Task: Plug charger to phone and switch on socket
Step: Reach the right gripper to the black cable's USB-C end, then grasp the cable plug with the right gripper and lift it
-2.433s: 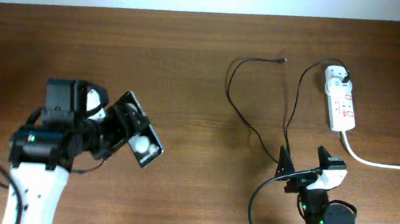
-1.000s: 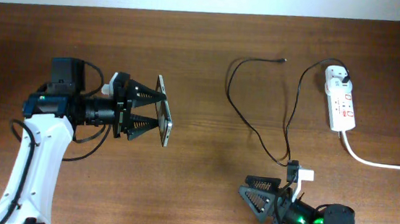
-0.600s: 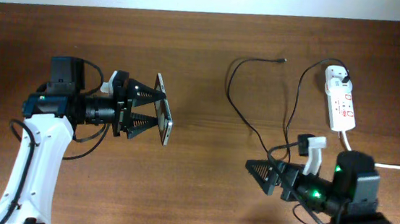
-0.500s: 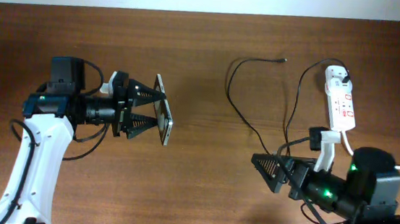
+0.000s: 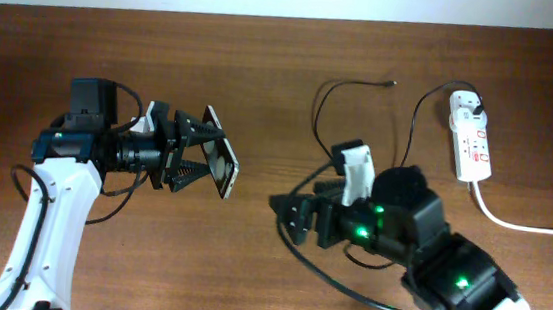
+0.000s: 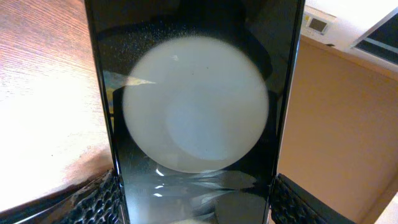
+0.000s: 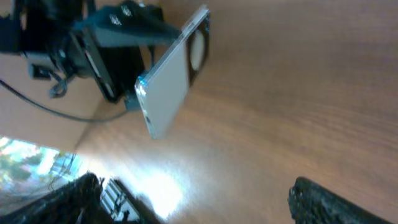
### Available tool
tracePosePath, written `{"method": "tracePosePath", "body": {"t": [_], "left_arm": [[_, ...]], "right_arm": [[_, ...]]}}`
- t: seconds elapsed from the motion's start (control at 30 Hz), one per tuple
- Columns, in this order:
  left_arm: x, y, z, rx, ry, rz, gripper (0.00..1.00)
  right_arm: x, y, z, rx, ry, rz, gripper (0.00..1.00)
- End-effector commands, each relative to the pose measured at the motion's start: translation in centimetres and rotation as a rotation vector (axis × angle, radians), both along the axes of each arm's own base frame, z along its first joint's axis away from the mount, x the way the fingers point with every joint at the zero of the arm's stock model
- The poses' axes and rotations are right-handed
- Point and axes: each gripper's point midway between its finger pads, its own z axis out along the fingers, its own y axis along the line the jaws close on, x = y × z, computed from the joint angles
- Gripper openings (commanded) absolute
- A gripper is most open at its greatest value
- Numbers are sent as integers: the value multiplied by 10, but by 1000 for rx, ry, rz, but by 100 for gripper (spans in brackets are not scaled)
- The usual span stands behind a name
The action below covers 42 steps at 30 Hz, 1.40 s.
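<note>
Overhead: the phone (image 5: 222,163) is clamped in the left gripper (image 5: 204,155) above the table (image 5: 264,64); the right gripper (image 5: 289,219) is spread wide, empty. Left wrist: the phone (image 6: 196,106) fills the view. Right wrist: the phone (image 7: 171,81) is seen at a slant.

Table (image 5: 264,64) is warm brown with wood grain all over. Phone (image 5: 219,160) is glossy black with a big off-white circle on its face, and its edge looks silvery. Socket (image 5: 471,142) at far right is white with little red switches and a white cord (image 5: 521,225). The charger (image 5: 315,123) is plain black.
</note>
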Motion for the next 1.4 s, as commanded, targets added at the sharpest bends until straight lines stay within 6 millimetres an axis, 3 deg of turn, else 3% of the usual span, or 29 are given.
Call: {"method": "tracePosePath", "body": {"t": [0.0, 0.03, 0.17, 0.23, 0.33, 0.53, 0.67, 0.77, 0.9, 0.93, 0.97, 1.07, 1.17, 1.23, 1.3, 1.33, 1.37], "left_arm": [[1, 1, 4, -5, -7, 4, 62], [1, 1, 4, -6, -4, 6, 62], [1, 1, 4, -7, -1, 7, 62], [1, 1, 4, -7, -1, 7, 62], [1, 1, 4, -7, -1, 7, 62], [1, 1, 4, -7, -1, 7, 61], [1, 1, 4, -6, -1, 7, 62], [1, 1, 4, -6, -1, 8, 62], [1, 1, 4, -7, -1, 8, 65], [1, 0, 5, -13, -2, 5, 82], [0, -1, 7, -25, -5, 0, 88], [0, -3, 11, -41, -16, -8, 88], [-1, 9, 45, -24, -174, 3, 87], [-18, 27, 86, 38, -388, 43, 88], [-42, 36, 113, 127, -555, 72, 91], [-61, 42, 125, 218, -650, 106, 99], [-89, 54, 128, 395, -710, 189, 99]], "right_arm": [[6, 35, 17, 40, -76, 19, 95], [12, 50, 12, 52, -67, 4, 89], [22, 97, -8, 76, -64, 41, 83], [43, 100, -29, 59, -25, -71, 72], [55, 118, -28, 101, -78, -91, 68], [66, 115, -33, 42, -174, -265, 49], [64, 117, -34, 42, -167, -251, 30], [56, 121, -42, 25, -133, -200, 22], [53, 118, -44, 8, -122, -196, 15], [52, 116, -37, 20, -129, -198, 15], [51, 111, -30, 27, -135, -203, 11], [52, 101, -26, 18, -134, -215, 9], [60, 65, -19, -3, -106, -281, 4], [60, 33, -8, 64, -2, -374, 4], [56, 23, -1, 108, 47, -350, 4], [52, 22, 7, 157, 82, -298, 4], [48, 21, 9, 226, 178, -260, 4]]}}
